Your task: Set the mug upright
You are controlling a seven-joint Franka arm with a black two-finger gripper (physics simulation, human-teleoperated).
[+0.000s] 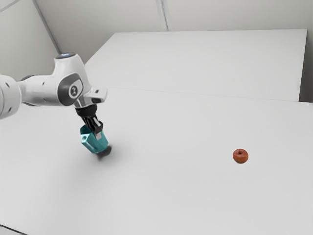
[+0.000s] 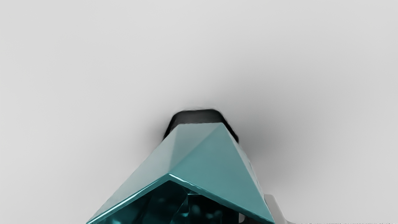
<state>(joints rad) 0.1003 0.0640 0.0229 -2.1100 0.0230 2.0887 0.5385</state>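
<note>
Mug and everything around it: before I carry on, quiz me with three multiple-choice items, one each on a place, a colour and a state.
1. In the exterior view, where is the red fruit from the mug?
A) inside it
B) toward the view's right
C) toward the view's left

2. What colour is the mug?
A) yellow
B) white
C) teal

3. How is the mug oriented?
A) tilted
B) upright
C) upside down

1 B: the red fruit lies on the table, well off toward that view's right.
2 C: its faceted walls are blue-green in both views.
3 A: in the exterior view its mouth leans toward the view's left.
</note>
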